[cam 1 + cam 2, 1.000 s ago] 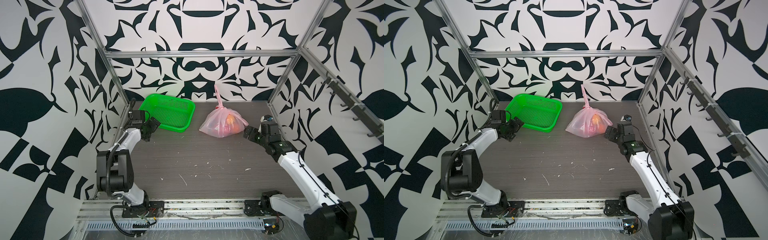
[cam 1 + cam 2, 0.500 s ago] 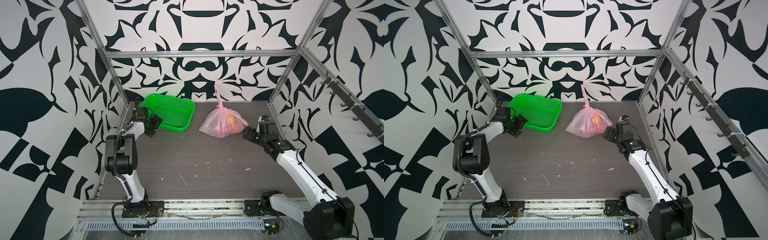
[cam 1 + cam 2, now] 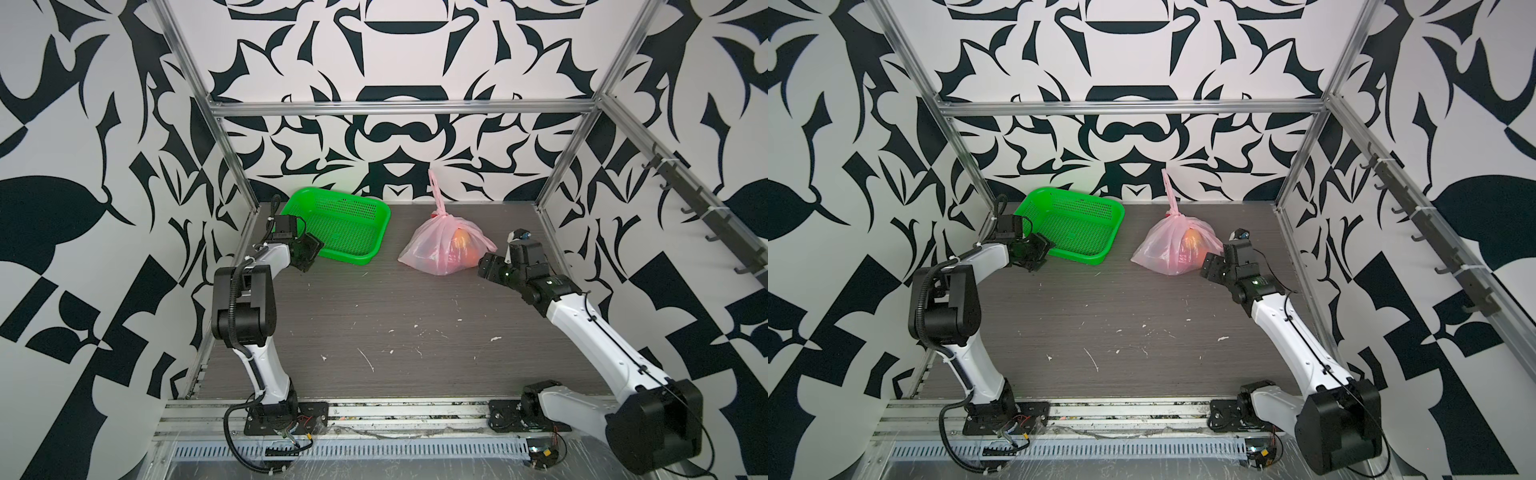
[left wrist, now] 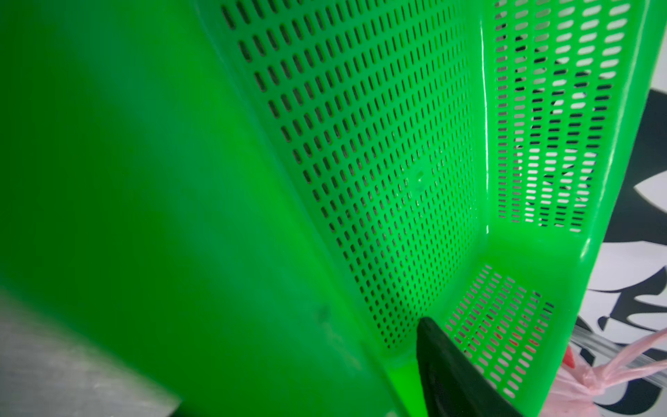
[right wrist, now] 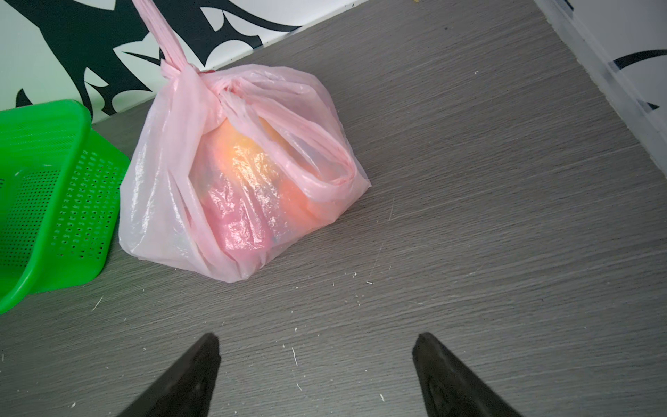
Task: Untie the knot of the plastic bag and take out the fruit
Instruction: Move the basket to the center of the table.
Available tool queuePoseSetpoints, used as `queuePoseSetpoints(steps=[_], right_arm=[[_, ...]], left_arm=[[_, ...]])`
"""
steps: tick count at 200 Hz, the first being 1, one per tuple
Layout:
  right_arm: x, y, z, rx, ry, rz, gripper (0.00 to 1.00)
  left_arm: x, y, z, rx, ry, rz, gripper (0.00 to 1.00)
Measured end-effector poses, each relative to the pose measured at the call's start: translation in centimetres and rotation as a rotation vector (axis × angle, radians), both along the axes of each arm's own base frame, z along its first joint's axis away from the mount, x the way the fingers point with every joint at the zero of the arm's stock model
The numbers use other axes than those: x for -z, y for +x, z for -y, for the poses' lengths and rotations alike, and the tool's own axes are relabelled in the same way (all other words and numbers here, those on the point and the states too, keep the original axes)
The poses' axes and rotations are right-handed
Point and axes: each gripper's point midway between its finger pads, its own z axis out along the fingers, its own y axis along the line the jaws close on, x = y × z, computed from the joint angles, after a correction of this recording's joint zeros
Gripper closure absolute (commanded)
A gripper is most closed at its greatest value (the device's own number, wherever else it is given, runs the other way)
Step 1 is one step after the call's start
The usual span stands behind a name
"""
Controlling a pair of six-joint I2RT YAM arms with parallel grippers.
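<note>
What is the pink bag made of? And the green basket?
The bag looks like thin, shiny plastic film: it crinkles and glints, and the colours of the fruit show through. The basket looks like stiff, glossy moulded plastic, with neat rows of little slots.

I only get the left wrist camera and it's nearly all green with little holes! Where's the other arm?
Observer: The right gripper is low over the table. It is open and points at the plastic bag without touching it.
Child: Can you see any fruit in there?
Observer: Yes, through the pink plastic the fruit shows as orange and red shapes. I can't count the pieces.
Child: And where's my arm?
Observer: In a top view the left gripper is at the corner of the green basket nearest the left arm, on the far side of the basket from the bag.
</note>
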Motion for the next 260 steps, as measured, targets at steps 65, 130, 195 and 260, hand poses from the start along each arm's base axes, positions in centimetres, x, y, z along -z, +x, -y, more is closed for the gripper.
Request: queuePoseSetpoints(steps=[65, 130, 195, 260], right_arm=[[1.0, 0.0, -0.8, -0.022, -0.011, -0.028, 0.13], [1.5, 0.0, -1.7, -0.041, -0.029, -0.040, 0.13], [2.6, 0.3, -3.3, -0.076, -0.062, -0.068, 0.14], [2.2, 0.4, -4.1, -0.085, -0.092, -0.053, 0.15]], left_arm=[[0.3, -0.2, 0.0, 0.004, 0.000, 0.000, 0.57], [1.1, -1.3, -0.6, 0.004, 0.012, -0.021, 0.79], [1.2, -5.9, -0.5, 0.094, 0.037, -0.083, 0.96], [1.2, -12.9, 0.9, 0.276, 0.063, -0.127, 1.00]])
